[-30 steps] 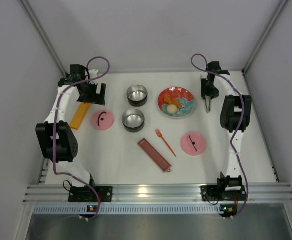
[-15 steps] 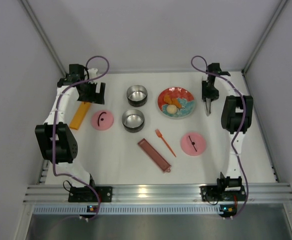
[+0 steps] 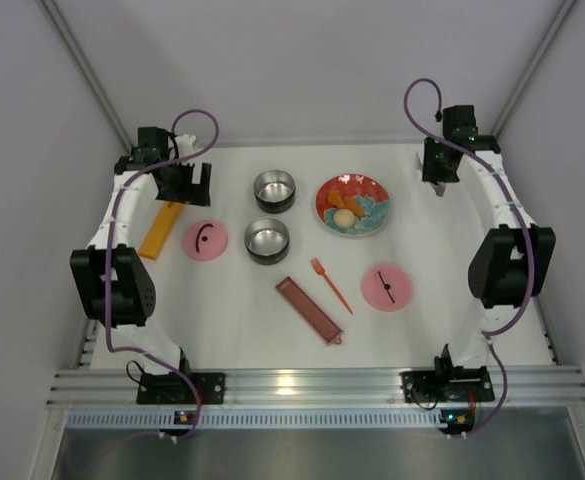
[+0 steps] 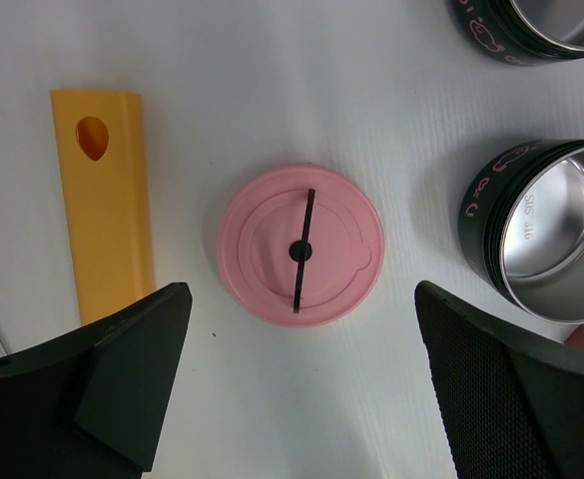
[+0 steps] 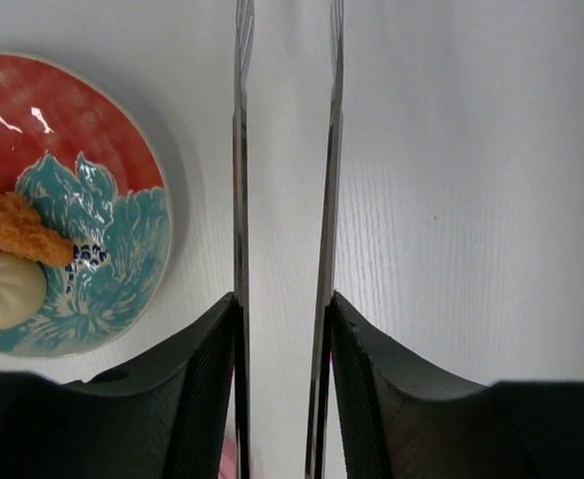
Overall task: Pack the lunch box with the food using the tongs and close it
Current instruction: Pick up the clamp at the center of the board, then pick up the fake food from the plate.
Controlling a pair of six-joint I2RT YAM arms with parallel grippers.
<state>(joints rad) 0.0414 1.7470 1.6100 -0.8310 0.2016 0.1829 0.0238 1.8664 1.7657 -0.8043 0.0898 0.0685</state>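
1. Between my right fingers (image 5: pixel 197 399) sit the tongs (image 5: pixel 240 180), one slim arm against each pad: I am pinching them.
2. Their long axis runs straight ahead of the fingers; the tips are out of the wrist view.
3. Left of the tongs lies the plate (image 5: pixel 82 110) with the food (image 5: pixel 12 228), so I judge the swing goes left, toward the counter's middle.
4. Farther left stand the tins (image 3: pixel 274 190).
5. My left fingers (image 4: pixel 122 369), spread wide near the counter's far left corner, are well apart from the food.
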